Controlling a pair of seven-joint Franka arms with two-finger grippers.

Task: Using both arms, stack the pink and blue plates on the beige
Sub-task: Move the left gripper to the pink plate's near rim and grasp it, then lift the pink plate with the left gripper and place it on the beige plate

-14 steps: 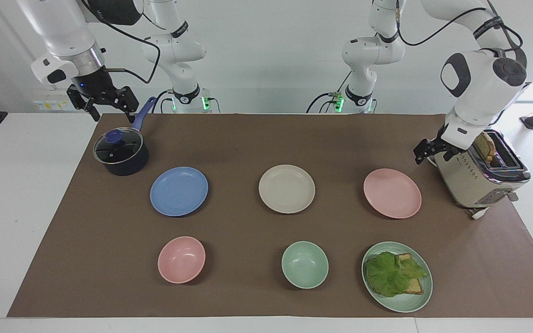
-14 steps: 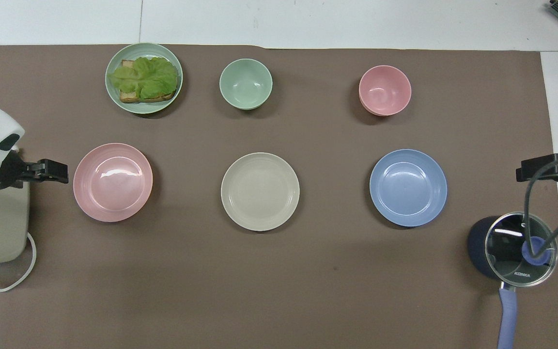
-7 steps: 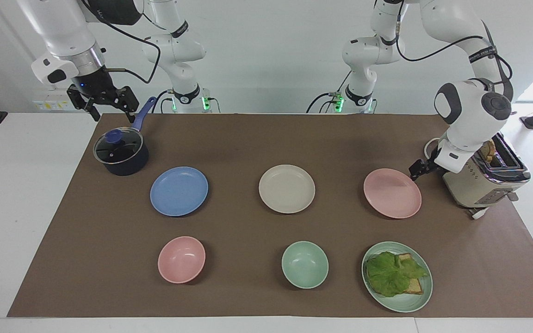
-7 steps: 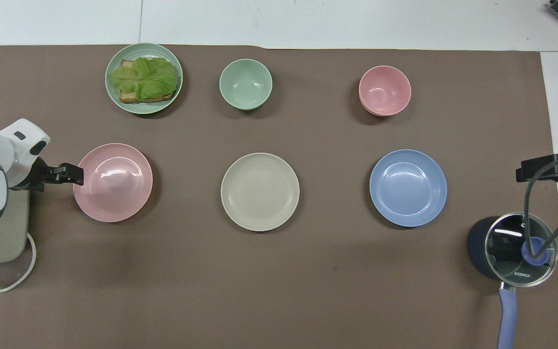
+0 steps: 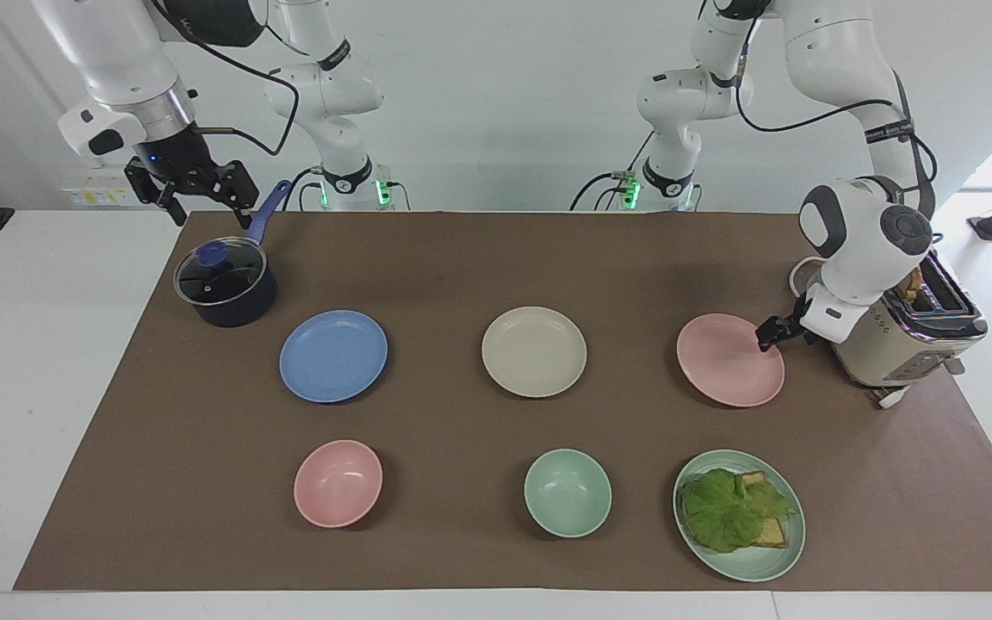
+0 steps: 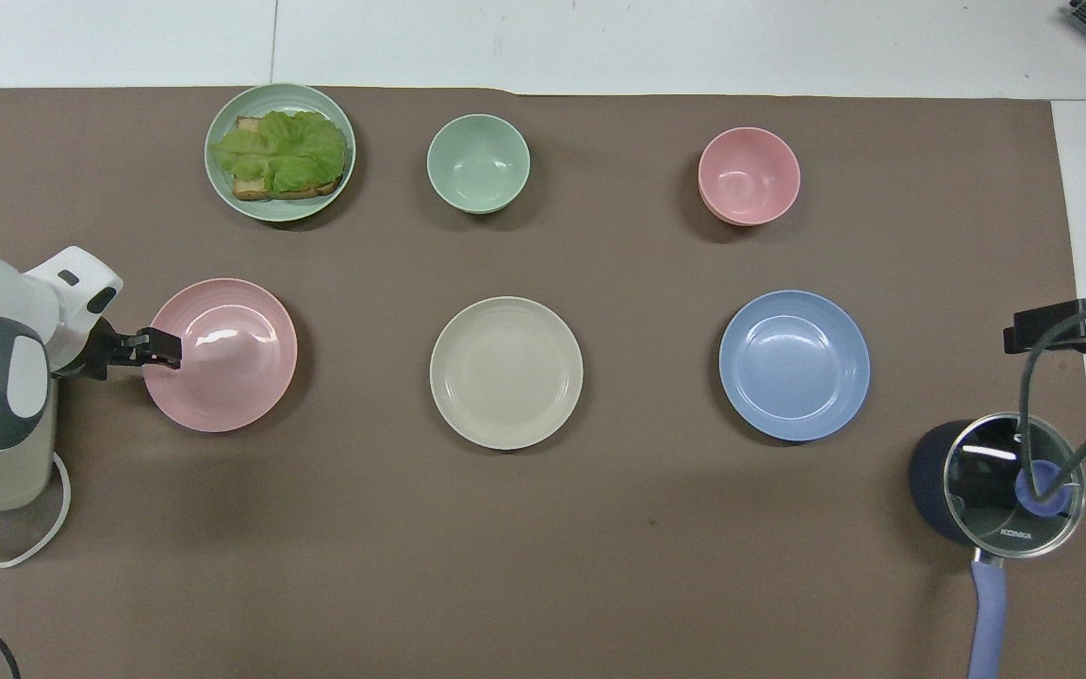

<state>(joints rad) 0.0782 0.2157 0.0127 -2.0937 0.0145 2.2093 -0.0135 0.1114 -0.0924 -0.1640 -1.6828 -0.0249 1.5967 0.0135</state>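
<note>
Three plates lie in a row across the brown mat. The beige plate [image 5: 534,351] [image 6: 506,372] is in the middle. The blue plate [image 5: 333,356] [image 6: 794,365] lies toward the right arm's end and the pink plate [image 5: 728,362] [image 6: 222,356] toward the left arm's end. My left gripper [image 5: 769,332] [image 6: 162,347] is low and open at the pink plate's rim on the toaster side, its tips just over the rim and holding nothing. The right gripper [image 5: 211,213] [image 6: 1054,336] waits open and empty in the air, above the table beside the pot.
A dark lidded pot [image 5: 225,284] with a blue handle stands beside the blue plate. A cream toaster [image 5: 901,336] stands beside the pink plate, under the left arm. Farther from the robots are a pink bowl [image 5: 337,483], a green bowl [image 5: 567,492] and a green plate [image 5: 759,560] with lettuce on bread.
The left arm has swung down and away from the toaster, bringing its gripper to the pink plate's rim. The right arm has not moved, and no plate has shifted.
</note>
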